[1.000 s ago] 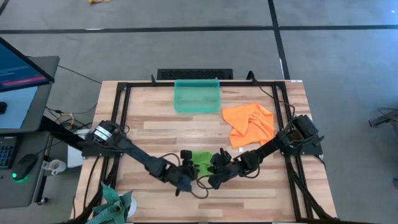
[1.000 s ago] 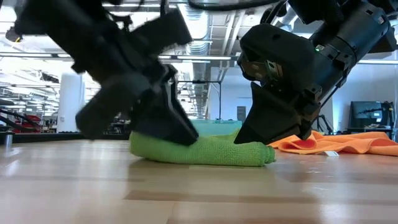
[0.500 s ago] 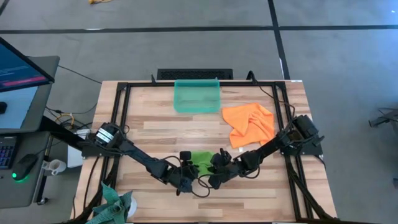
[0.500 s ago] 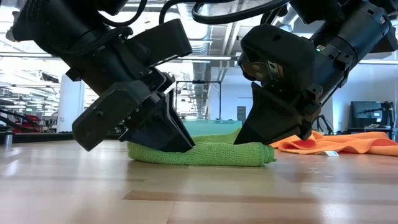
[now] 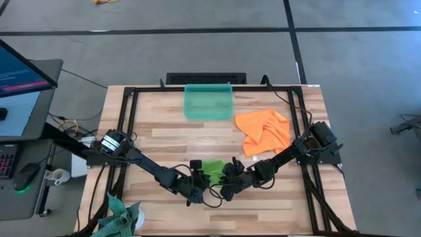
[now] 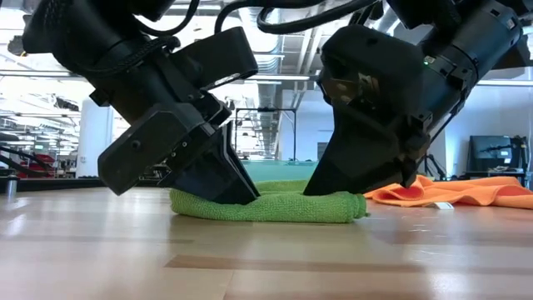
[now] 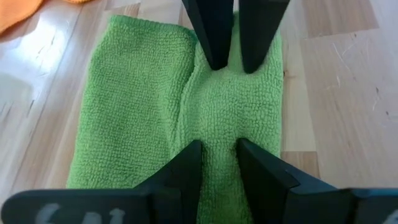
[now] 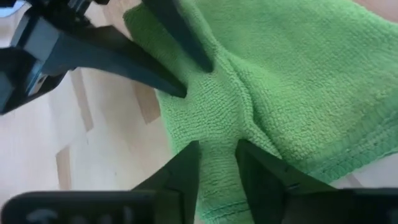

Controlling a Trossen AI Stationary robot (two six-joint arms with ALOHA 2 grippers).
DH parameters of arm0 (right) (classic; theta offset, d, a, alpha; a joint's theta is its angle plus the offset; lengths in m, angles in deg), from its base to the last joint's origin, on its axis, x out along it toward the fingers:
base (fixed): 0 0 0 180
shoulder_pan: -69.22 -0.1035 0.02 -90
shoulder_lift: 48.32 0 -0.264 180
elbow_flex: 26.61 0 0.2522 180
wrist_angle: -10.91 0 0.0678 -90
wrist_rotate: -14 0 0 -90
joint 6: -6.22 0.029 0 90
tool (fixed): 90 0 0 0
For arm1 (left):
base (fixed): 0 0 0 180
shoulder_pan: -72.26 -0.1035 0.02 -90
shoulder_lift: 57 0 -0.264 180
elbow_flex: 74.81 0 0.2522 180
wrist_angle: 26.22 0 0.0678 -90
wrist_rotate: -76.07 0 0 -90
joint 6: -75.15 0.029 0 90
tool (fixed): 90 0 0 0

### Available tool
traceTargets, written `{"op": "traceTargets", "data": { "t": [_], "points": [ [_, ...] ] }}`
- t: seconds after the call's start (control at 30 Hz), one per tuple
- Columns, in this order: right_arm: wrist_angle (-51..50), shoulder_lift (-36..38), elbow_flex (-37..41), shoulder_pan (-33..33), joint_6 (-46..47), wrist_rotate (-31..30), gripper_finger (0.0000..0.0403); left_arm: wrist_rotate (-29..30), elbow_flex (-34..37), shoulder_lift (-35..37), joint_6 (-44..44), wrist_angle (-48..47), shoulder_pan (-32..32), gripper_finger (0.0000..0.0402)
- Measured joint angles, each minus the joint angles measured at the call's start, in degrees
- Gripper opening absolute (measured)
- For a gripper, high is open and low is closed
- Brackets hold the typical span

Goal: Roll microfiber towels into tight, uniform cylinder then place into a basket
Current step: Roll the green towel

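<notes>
The table (image 5: 164,141) carries everything: the basket (image 5: 208,102) sits at twelve o'clock near the far edge, the orange towel (image 5: 263,130) lies crumpled at about two o'clock, and the lime green towel (image 5: 213,168) lies folded flat at six o'clock, near the front edge. Both arms meet over it. The left end effector (image 5: 197,186) comes in from eight o'clock, the right end effector (image 5: 227,184) from four o'clock, equally near, both tips down on the cloth's near side. Each has its fingers narrowly apart, straddling one raised ridge of green pile between them; whether either really pinches it I can't tell. The towel's long axis runs nine to three, across the line to the basket, so I'd judge rolling goes along that line
</notes>
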Motion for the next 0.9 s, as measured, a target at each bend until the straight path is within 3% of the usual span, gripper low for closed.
{"op": "traceTargets", "data": {
  "t": [0.13,0.23,0.5,0.7,0.9],
  "points": [
    [-2.18,3.53,0.32,1.08,-2.24,5.19,0.0155,-0.23,0.00,0.02,-0.02,-0.07,0.00,0.0100],
    [-6.40,9.49,0.41,0.37,-4.94,5.12,0.0158,-0.46,0.00,0.15,-0.04,-0.69,-0.02,0.0100],
    [-17.12,21.74,0.20,-9.26,-13.91,-15.33,0.0152,-0.07,0.00,0.15,-0.22,-0.69,0.00,0.0100],
    [-14.66,18.01,0.15,-16.69,-18.50,-18.98,0.0151,-0.09,-0.10,0.15,-0.22,-0.71,0.00,0.0100],
    [-9.51,10.28,-1.17,-17.98,-28.85,-18.88,0.0151,-0.16,-1.91,-0.03,0.58,-2.88,-0.02,0.0100]
  ]
}}
